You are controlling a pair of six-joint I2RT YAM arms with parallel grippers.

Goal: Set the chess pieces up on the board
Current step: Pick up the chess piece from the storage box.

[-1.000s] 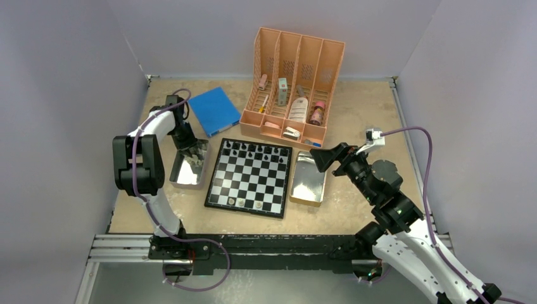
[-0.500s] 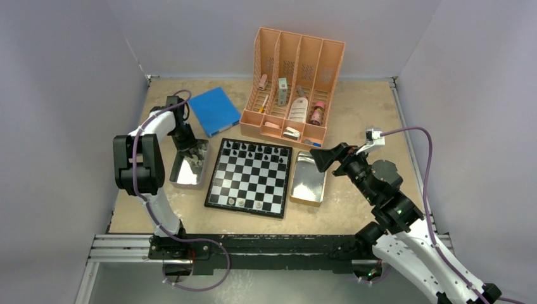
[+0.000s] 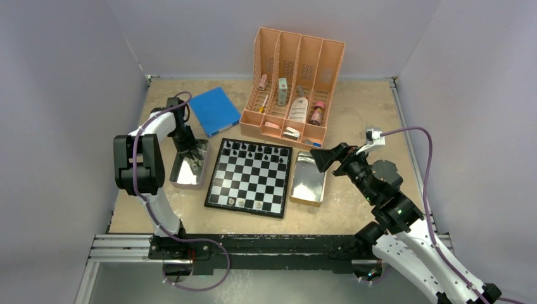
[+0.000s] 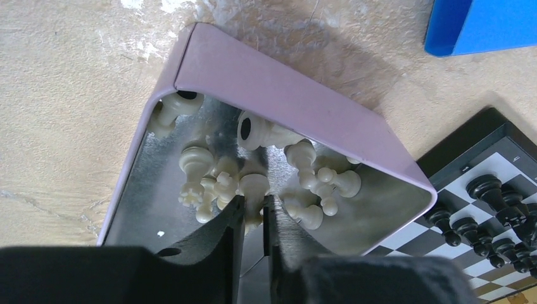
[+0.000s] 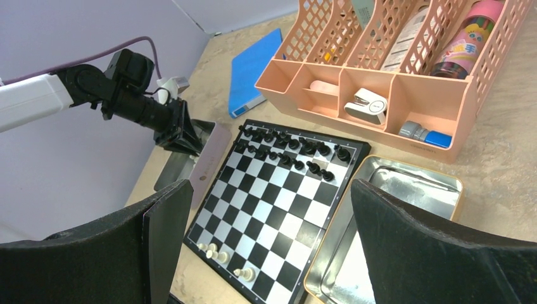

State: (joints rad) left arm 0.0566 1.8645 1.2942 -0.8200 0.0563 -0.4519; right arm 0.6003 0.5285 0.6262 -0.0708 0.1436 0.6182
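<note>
Glossy checkered board (image 3: pixel 250 177) lies mid-table, with tiny black pieces (image 3: pixel 253 152) lining its far rows. Smooth pale chess pieces (image 4: pixel 304 183) lie heaped in a shiny, round-cornered metal tray (image 4: pixel 285 107) toward the left edge. My left tool (image 4: pixel 253 218) reaches into it, jaws narrow, flanking one pale piece; I cannot tell whether they pinch it. My right tool (image 5: pixel 269 190) gapes wide by the board's right edge.

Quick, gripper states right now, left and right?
Left gripper: closed on a white chess piece in the metal tray.
Right gripper: wide open, holding nothing.
</note>
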